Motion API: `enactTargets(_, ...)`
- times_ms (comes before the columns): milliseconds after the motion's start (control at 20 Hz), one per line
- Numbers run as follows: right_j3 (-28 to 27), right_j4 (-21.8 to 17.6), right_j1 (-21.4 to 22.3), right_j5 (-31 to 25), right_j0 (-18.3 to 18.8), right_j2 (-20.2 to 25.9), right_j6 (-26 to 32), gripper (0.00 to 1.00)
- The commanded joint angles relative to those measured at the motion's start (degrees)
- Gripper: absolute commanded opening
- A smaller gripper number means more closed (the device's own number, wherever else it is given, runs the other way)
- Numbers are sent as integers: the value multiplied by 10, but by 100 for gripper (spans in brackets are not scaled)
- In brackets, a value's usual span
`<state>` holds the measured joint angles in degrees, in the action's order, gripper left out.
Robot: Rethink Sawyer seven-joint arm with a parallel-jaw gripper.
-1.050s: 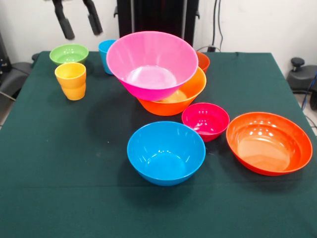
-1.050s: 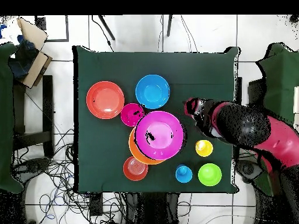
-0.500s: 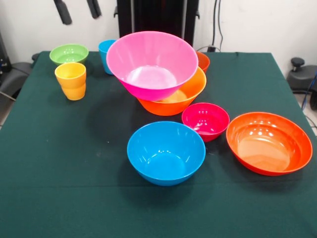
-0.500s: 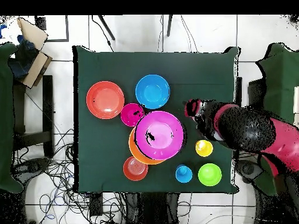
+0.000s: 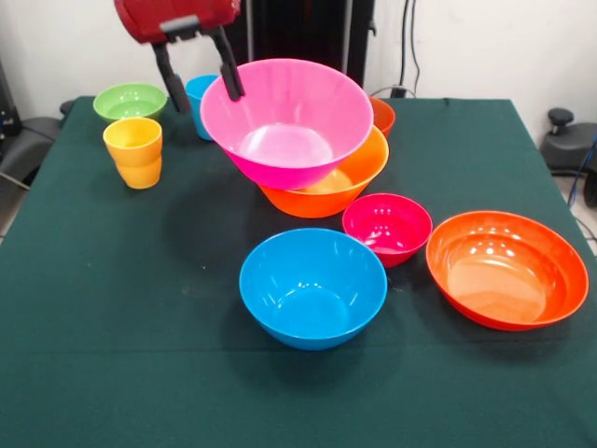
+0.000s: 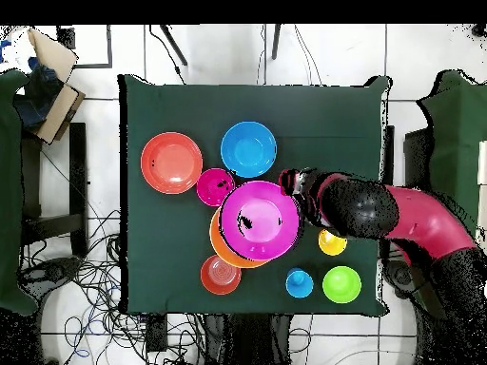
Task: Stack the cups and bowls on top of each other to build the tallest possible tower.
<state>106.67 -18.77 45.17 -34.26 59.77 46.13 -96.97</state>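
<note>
I see the big pink bowl [image 6: 259,220] sitting tilted in the big orange bowl [image 6: 221,249], mid-table. Gripper [image 6: 293,182] sits at the pink bowl's right rim; can't tell from here how its fingers stand. Red arm [image 6: 399,214] comes in from the right. Wide red-orange bowl [image 6: 171,163] far left, small magenta bowl [image 6: 215,186] just beside it, blue bowl [image 6: 248,149] farther back. Near edge: small orange-red bowl [image 6: 221,275], blue cup [image 6: 300,282], green bowl [image 6: 341,284], yellow cup [image 6: 332,242] by the arm.
</note>
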Motion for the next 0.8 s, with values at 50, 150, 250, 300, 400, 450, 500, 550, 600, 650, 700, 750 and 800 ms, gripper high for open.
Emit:
enactTargets(50,40,-76,-59,59,20,35,98,100)
enactTargets(150,62,-77,-62,68,41,58,97,100)
enactTargets(250,102,-68,-47,67,62,91,91,100)
enactTargets(300,120,-64,-34,65,70,108,87,100)
enactTargets(400,162,-38,6,56,87,144,60,100)
enactTargets(450,175,-25,22,49,91,159,49,100)
enactTargets(500,181,-22,29,47,92,168,42,100)
enactTargets(550,191,-14,45,47,92,176,28,100)
enactTargets(600,197,-12,54,48,91,181,19,100)
enactTargets(650,206,-7,65,53,92,191,8,100)
enactTargets(700,211,-4,67,54,95,201,7,100)
enactTargets(750,225,10,76,52,112,240,12,100)
enactTargets(800,234,24,86,47,127,269,14,100)
